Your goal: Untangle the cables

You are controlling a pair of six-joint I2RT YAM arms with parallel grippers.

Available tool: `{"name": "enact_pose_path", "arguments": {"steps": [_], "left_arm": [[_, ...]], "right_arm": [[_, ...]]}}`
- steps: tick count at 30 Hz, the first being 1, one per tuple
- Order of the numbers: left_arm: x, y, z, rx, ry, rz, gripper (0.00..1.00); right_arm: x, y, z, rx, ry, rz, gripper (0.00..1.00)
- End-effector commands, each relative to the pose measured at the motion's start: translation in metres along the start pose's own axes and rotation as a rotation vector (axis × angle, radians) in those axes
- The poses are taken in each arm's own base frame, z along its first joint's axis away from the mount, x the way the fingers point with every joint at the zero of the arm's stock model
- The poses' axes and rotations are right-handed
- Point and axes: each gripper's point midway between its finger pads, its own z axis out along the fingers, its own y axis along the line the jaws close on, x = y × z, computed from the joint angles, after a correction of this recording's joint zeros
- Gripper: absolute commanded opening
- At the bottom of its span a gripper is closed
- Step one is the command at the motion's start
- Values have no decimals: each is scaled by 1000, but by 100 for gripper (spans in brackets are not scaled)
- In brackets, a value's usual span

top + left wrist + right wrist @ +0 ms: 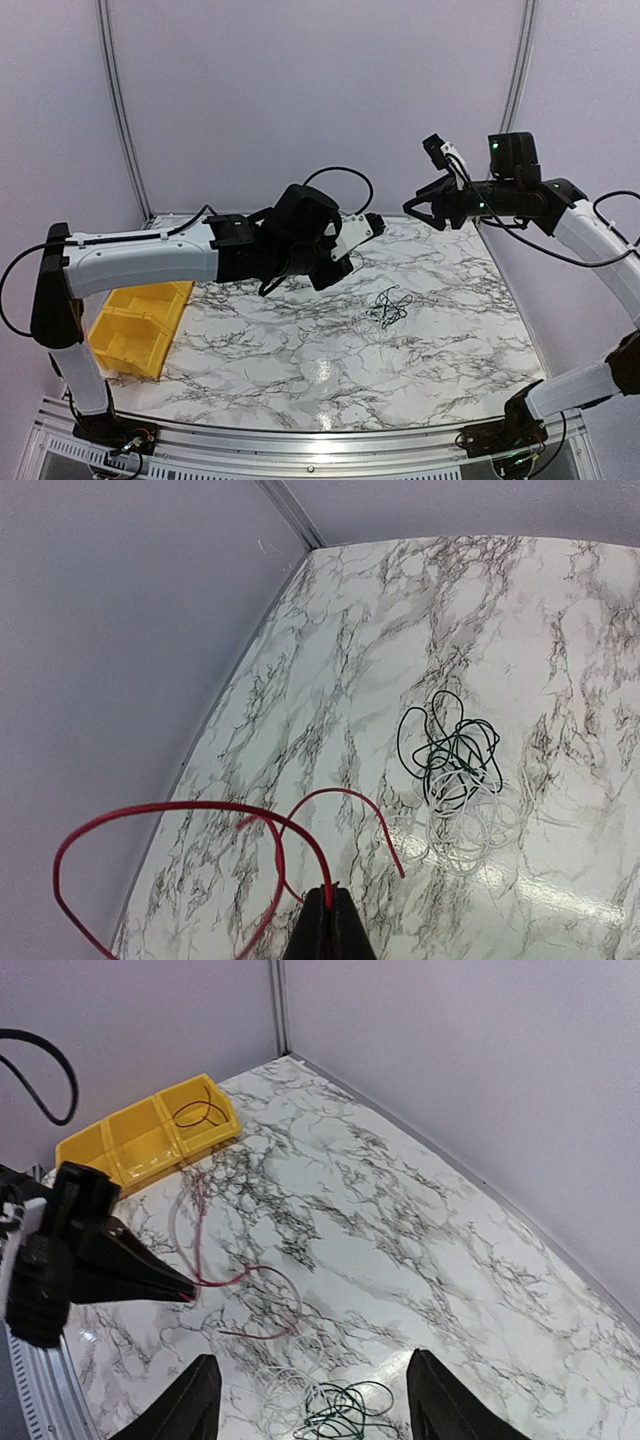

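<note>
My left gripper (pixel 331 892) is shut on a thin red cable (pixel 180 808), which loops out to the left and arcs right above the marble table (pixel 330 660). The rest of the cables lie in a small tangle (pixel 455 770) of dark green and white wire on the table, apart from the red one. In the top view this tangle (pixel 390 308) lies right of centre. My right gripper (pixel 312 1360) is raised above the tangle (pixel 340 1405), open with nothing between its fingers. The right wrist view also shows the left gripper (pixel 185 1290) pinching the red cable (pixel 250 1272).
A yellow bin (pixel 135 330) with compartments sits at the table's left edge. One compartment holds a black wire coil (pixel 197 1115). Purple walls close the back and sides. The right arm (pixel 520 200) hovers over the back right corner.
</note>
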Motion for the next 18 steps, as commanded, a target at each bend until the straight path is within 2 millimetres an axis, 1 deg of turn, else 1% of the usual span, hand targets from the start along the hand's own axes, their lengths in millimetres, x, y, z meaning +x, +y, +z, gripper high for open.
{"name": "enact_pose_path", "arguments": {"steps": [1,4,5,6,7,8,9,12,15,18], "left_arm": [[0,36,-44,-37,-36,-236,0],[19,61,-62,-67,-29,-402,0],[29,72,-67,-83,-21,-455,0],[37,82,-73,-95,-21,-512,0],[49,96,-79,-120,-16,-569,0],[58,104,-85,-135,-15,-621,0],[70,119,-91,-170,-12,-672,0],[101,150,-108,-254,0,-773,0],[135,177,-120,-349,57,-833,0],[178,199,-129,-448,178,-879,0]], "right_arm": [[14,-27,-22,112,19,2,64],[35,-33,-25,147,63,-10,64],[41,-33,-26,152,74,-10,64],[45,-32,-26,153,79,-10,64],[47,-30,-27,152,80,-9,64],[50,-30,-27,151,83,-6,64],[51,-28,-28,149,81,-6,64],[56,-26,-29,143,84,-2,64],[56,-25,-30,144,86,-6,64],[56,-25,-31,150,85,-12,64]]}}
